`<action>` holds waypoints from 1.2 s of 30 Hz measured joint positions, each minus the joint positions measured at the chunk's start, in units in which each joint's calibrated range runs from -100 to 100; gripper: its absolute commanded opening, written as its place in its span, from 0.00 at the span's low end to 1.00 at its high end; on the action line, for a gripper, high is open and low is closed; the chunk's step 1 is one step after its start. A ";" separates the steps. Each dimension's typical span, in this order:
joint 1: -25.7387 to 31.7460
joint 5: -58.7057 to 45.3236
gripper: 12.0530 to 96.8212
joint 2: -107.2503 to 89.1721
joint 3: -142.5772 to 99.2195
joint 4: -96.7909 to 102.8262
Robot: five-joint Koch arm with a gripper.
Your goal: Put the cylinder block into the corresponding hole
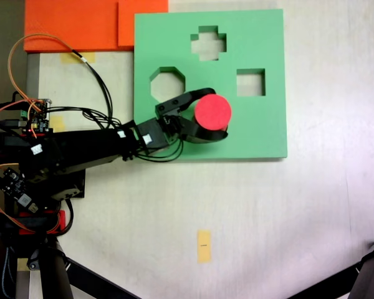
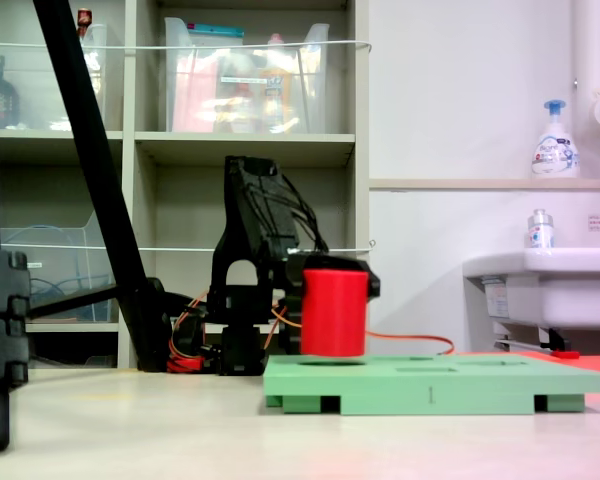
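Note:
The cylinder block (image 1: 212, 111) is bright red with a flat round top. It hovers over the lower middle of the green foam board (image 1: 262, 131). My gripper (image 1: 214, 114) is shut on it, one black jaw on its left side and one on its right side. In a fixed view from table level the cylinder block (image 2: 333, 312) stands upright with its base right at the board's (image 2: 480, 385) top surface, and the gripper (image 2: 333, 285) sits behind it. The corresponding hole is hidden beneath the block.
The board also has a cross cutout (image 1: 208, 42), an octagonal cutout (image 1: 167, 84) and a square cutout (image 1: 250, 82). Orange foam sheets (image 1: 81, 25) lie at the top left. Cables and circuit boards (image 1: 31, 115) sit beside the arm's base. A yellow tape strip (image 1: 204, 245) marks the table.

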 measured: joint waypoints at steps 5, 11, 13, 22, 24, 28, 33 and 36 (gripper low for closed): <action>0.15 0.00 0.19 1.64 0.10 0.00; 0.15 0.00 0.19 2.46 0.20 0.00; 0.15 0.00 0.19 4.24 0.20 0.00; 0.15 0.00 0.22 11.63 0.20 0.00; 0.20 0.00 0.24 13.41 0.39 0.39; 0.15 -0.05 0.40 15.73 0.49 2.84; 0.15 0.00 0.73 16.14 0.29 3.23; 0.15 0.00 0.82 15.87 -0.39 3.23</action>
